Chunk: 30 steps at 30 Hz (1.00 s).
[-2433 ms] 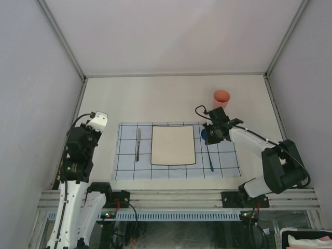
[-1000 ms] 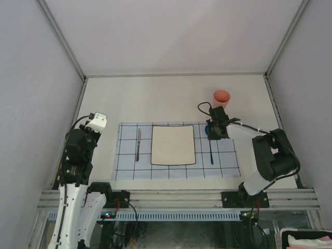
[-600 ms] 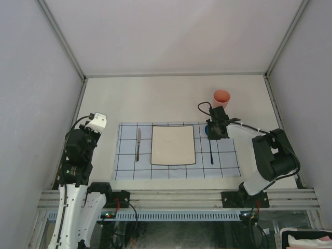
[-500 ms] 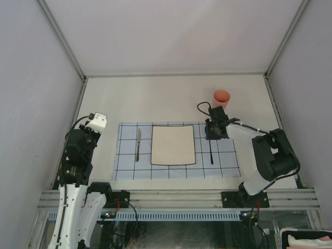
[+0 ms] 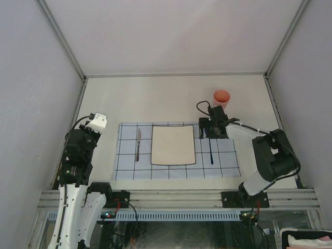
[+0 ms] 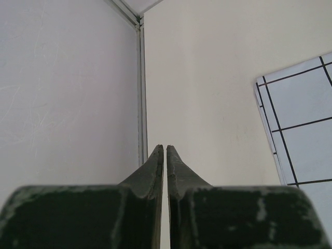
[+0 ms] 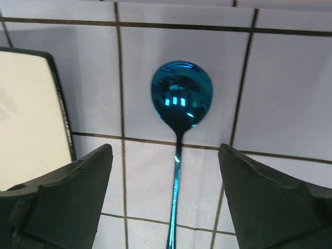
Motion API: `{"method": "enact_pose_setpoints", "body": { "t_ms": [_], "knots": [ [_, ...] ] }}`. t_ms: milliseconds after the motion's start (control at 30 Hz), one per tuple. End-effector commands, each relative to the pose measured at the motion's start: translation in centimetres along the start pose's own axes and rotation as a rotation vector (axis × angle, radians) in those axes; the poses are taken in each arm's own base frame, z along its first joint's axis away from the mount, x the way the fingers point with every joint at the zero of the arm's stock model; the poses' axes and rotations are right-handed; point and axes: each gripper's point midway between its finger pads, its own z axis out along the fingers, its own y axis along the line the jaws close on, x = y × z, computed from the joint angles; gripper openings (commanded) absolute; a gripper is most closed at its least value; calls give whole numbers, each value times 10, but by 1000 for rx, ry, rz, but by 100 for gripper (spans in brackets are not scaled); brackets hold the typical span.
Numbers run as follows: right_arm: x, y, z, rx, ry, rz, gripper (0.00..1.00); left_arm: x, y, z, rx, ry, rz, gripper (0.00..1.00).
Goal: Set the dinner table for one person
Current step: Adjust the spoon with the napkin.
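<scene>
— Since a second ago the right gripper (image 5: 211, 129) has spread its jaws wide; they were pinched over the spoon (image 7: 181, 98) before.
— So the spoon is free?
— Yes. It lies flat on the blue checked placemat (image 5: 127, 168) between the two open fingers, touching neither.
— Which way does it run?
— Bowl toward the far wall, handle toward the arms' bases, just right of the square plate (image 5: 173, 144) and parallel to its edge.
— And the dinner table (image 5: 155, 98)?
— It fills the floor of the enclosure under everything. Its long axis runs left to right across both arms, with the placemat lying the same way near the front edge.
— What else is set?
— The knife (image 5: 138, 144) lies left of the plate and the orange cup (image 5: 221, 97) stands on bare table beyond the gripper.
— The left gripper (image 6: 165, 150)?
— Fingers pressed together on nothing, held above the table's left side.
</scene>
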Motion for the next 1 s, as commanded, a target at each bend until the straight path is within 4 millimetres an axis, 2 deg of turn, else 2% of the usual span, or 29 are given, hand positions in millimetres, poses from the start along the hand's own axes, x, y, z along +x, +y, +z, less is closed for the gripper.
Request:
{"method": "enact_pose_setpoints", "body": {
  "t_ms": [0,100,233,333,400,600,667,767,867,967],
  "knots": [
    [-9,-17,-20,71,-39,-23,87,-6,8,1,-36,-28,29,8],
    [-21,-10,-43,37,-104,-55,94,-7,8,3,-41,-35,33,8],
    [-64,0,-84,-12,-317,-138,99,-8,6,9,-36,-35,24,8],
    [-96,4,-115,-22,-488,-321,100,-3,2,14,-27,-12,17,8],
    [-110,-1,-129,11,-554,-464,100,1,0,16,-17,4,16,8],
    [-127,-35,-135,79,-522,-703,100,7,-2,21,-24,21,20,8],
    [-133,-38,-141,1,-529,-763,100,9,-2,21,-26,29,21,7],
    [-150,-46,-155,-69,-523,-760,100,10,-3,21,-22,27,21,7],
    [-160,-57,-145,-91,-414,-751,100,10,-5,21,-17,22,17,7],
    [-168,-58,-136,-121,-371,-748,100,9,-5,21,-17,20,10,7]
  ]
}}
